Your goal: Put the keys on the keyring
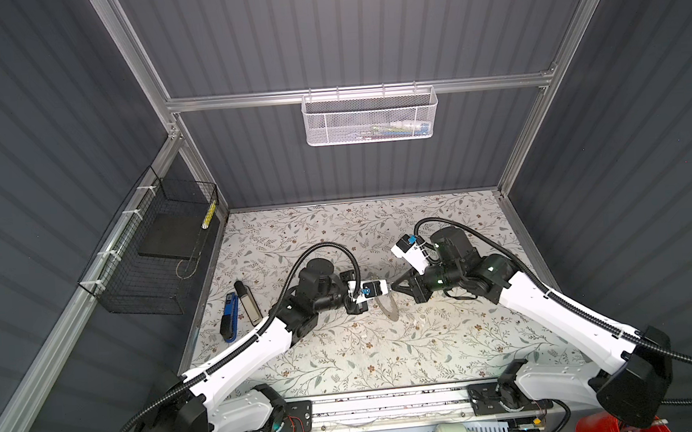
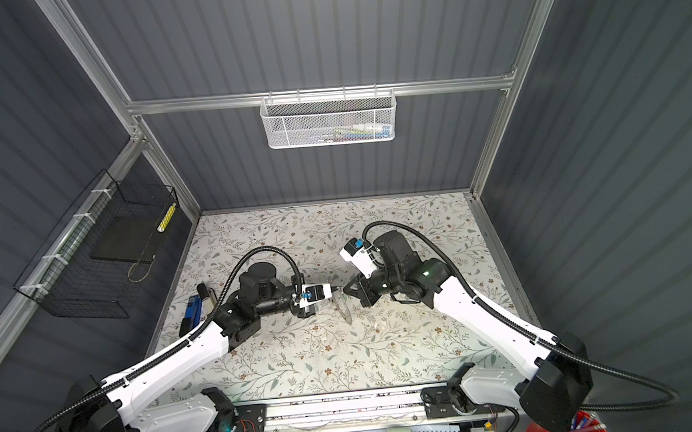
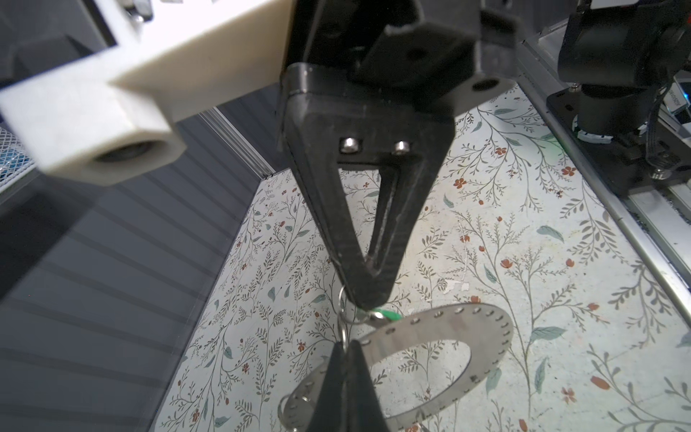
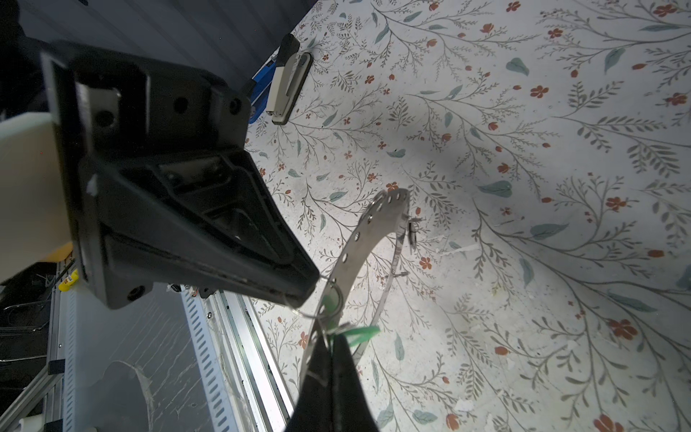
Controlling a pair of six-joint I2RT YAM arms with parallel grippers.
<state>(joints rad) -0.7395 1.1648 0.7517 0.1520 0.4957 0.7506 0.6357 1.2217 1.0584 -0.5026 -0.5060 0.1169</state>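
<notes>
Tabletop [image 1: 345,350] in floral print, grey ribbed walls [image 1: 323,39], left gripper [image 3: 346,349] clamping thin wire loop, right gripper [image 4: 331,340] pinching green tag [image 4: 361,333]

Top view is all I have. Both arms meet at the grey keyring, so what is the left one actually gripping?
Observer: The left wrist view shows the left gripper with its jaws shut on a thin wire loop.
Operator: And the right one?
Observer: In the right wrist view the right gripper is shut too, the green key tag sticking out from its jaws.
Operator: Any free holes?
Observer: Yes, the small rim holes along the arc away from the left gripper look empty.
</notes>
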